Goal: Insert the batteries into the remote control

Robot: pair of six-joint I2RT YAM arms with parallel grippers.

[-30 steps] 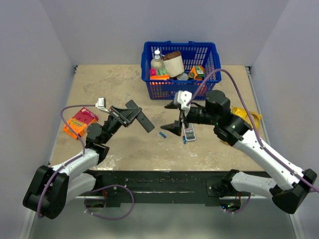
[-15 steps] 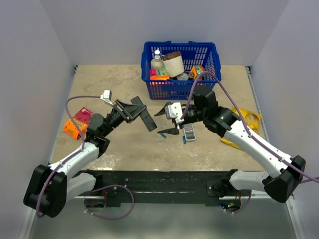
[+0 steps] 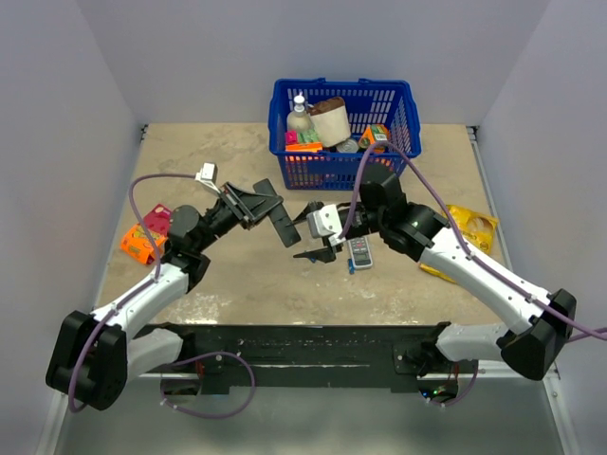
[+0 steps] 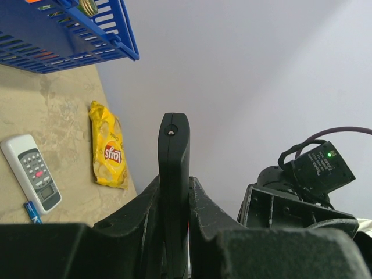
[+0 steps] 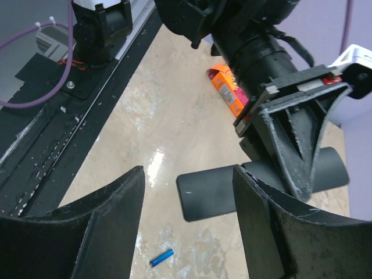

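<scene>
**Top external.** My left gripper (image 3: 254,205) is clamped on the remote control (image 3: 277,222) and holds it off the table. The remote's free end points toward my right gripper (image 3: 318,235), which stands just off that end with its jaws apart and nothing between them. One battery (image 3: 351,268) lies on the table behind the right gripper, just beside the white-grey remote (image 3: 360,251). The blue basket (image 3: 346,142) sits beyond both hands.

**Left wrist.** The remote control stands edge-on between my closed fingers (image 4: 145,206) and projects straight ahead. From here I cannot tell whether its back cover is on.

**Right wrist.** My right fingers (image 5: 104,232) frame the free end of the remote control, near it but not touching. Another battery lies on the table below the gap between them.

**Step in hand, as I judge it.** The right hand is coming in to work on the held remote, probably at its back cover. To do this well, I keep the left grip firm and motionless. I square the right fingers to the bar's flat faces and close only once both flank it evenly. A skewed pinch could twist the bar out of the left hand.
</scene>
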